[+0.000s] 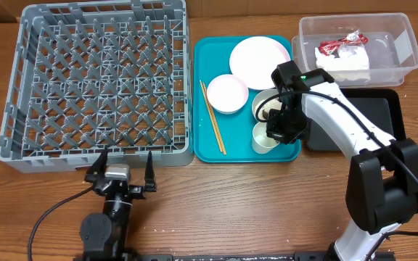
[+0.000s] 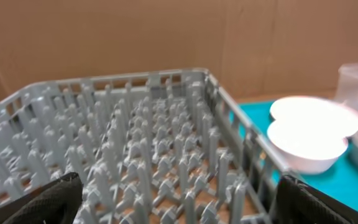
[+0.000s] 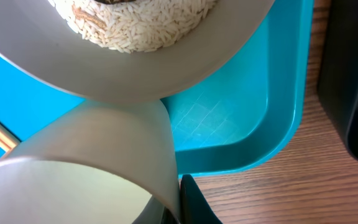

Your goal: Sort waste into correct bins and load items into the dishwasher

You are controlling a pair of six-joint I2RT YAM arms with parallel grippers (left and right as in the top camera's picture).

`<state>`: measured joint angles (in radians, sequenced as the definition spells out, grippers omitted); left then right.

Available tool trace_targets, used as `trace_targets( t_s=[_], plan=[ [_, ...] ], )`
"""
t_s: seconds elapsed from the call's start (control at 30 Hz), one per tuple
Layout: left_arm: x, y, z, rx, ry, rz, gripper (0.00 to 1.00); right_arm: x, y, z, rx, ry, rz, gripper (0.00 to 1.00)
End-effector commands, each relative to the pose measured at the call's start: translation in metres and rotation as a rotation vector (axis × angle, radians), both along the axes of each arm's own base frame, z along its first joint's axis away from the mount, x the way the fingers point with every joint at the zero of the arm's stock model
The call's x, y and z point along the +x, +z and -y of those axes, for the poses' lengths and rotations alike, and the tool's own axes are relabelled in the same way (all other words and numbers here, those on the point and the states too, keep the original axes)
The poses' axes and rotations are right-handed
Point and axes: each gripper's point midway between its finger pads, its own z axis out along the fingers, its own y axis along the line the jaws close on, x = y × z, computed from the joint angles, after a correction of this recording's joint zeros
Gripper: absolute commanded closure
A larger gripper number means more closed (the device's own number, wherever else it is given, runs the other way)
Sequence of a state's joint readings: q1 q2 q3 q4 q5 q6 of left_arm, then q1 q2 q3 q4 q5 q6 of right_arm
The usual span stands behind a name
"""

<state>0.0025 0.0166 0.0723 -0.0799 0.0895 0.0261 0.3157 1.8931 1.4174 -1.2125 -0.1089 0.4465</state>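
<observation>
Left hand (image 1: 126, 161): 2 black fingers, grey block; right arm (image 1: 343, 123) white, black joints.

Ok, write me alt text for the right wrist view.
Close-up of a white bowl holding rice grains, with a small white cup in front of it at the lower left, both on a teal tray. The tray's corner sits on a wooden table, with a black tray at the right edge.
</observation>
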Motion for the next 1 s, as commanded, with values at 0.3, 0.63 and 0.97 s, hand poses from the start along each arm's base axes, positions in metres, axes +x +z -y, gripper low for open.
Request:
trace_targets(
  t_s=[0.3,0.63,0.97],
  plan=[
    [0.057,0.110,0.065,-0.136,-0.390,-0.312,0.00,0.037,0.108,-0.025,0.220,0.000,0.343,0.96],
    [0.136,0.093,0.143,-0.957,-0.899,-0.824,0.00,0.094,0.176,-0.078,0.674,0.018,0.592,0.96],
    [0.134,0.026,0.154,-1.370,-0.862,-1.366,0.04,0.094,0.164,-0.130,1.023,0.145,0.456,0.96]
  ],
)
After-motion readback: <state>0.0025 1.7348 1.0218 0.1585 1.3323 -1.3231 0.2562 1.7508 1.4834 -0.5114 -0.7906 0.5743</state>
